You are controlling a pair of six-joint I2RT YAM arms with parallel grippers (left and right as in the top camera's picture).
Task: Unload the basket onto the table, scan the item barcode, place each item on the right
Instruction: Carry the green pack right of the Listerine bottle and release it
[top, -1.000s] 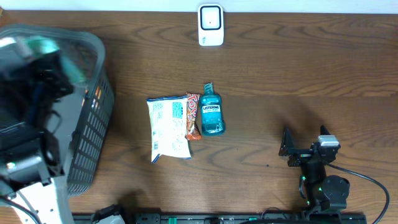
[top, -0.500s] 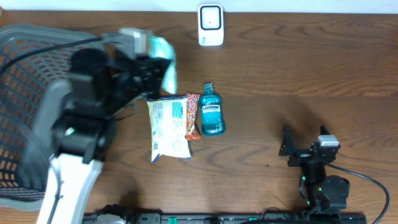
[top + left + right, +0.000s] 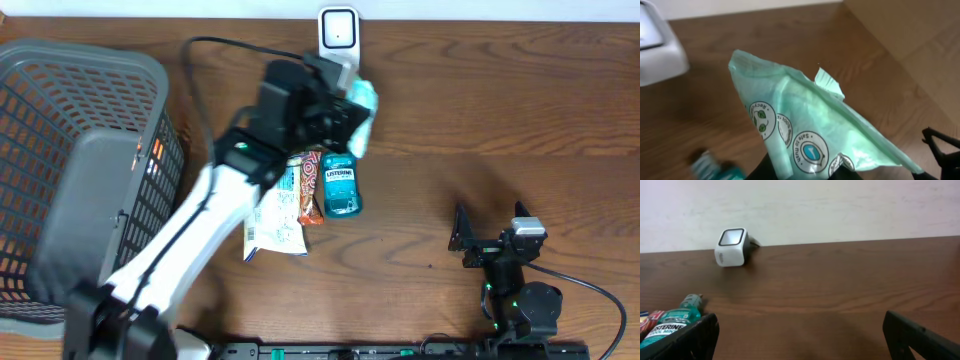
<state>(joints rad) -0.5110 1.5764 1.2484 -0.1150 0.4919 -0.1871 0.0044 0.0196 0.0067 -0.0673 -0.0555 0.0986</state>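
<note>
Grey mesh basket (image 3: 150, 195) at left; Listerine bottle (image 3: 341, 192) lies touching an orange snack packet (image 3: 311, 198).

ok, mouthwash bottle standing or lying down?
Lying flat: the mouthwash bottle rests on its back, label facing straight up at the overhead camera.

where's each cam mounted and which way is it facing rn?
Overhead: above the table, looking down; left arm holds a green pouch by the scanner, right gripper open.
Left wrist: looks past the left fingers, at the bottom edge, onto the pouch.
Right wrist: low, facing the back wall; right fingers, open, in bottom corners.
Shared: scanner in all three.
</note>
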